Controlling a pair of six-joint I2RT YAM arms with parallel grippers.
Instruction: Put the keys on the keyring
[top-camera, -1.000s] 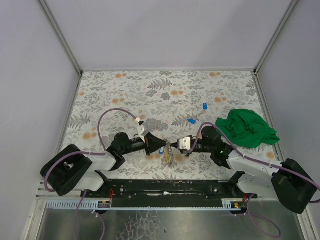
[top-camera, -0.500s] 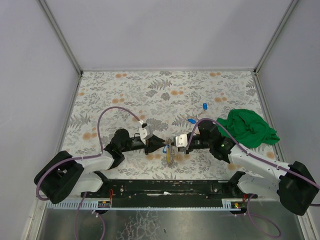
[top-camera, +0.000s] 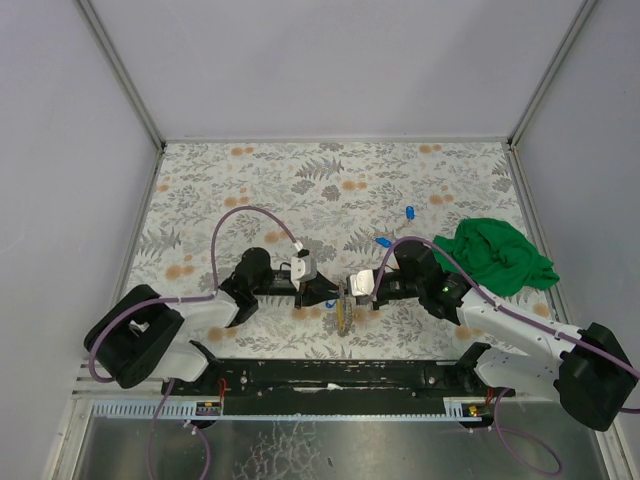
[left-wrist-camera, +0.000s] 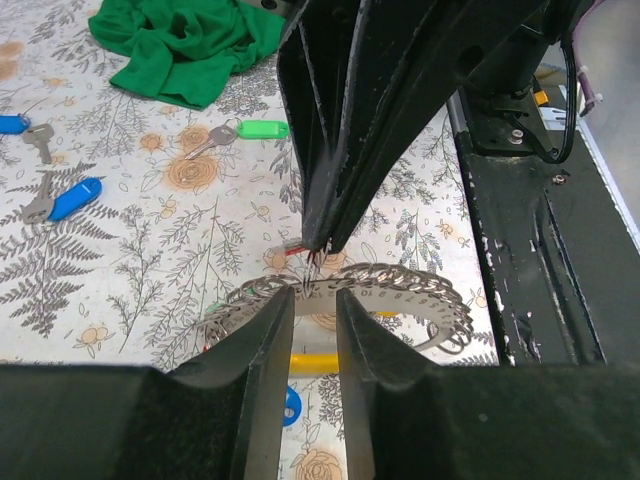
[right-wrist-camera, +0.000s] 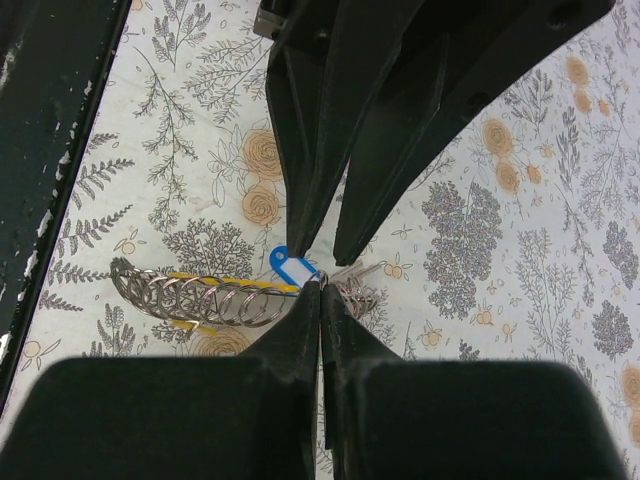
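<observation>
The keyring is a silvery arc bearing a row of small rings, with a yellow tag under it; it hangs low over the table at the front centre. My right gripper is shut, pinching one small ring at its end. My left gripper faces it tip to tip, jaws a little apart with nothing between them. A blue-tagged key sits just below the two tips. Loose keys lie on the table: two blue and a green one.
A green cloth lies bunched at the right side of the floral table. Two blue keys rest left of it. The black base rail runs along the near edge. Grey walls close in the sides and back.
My left gripper's jaws have parted and it has shifted right toward the keyring. My right gripper has stayed in place, still shut, so the two tips now meet.
</observation>
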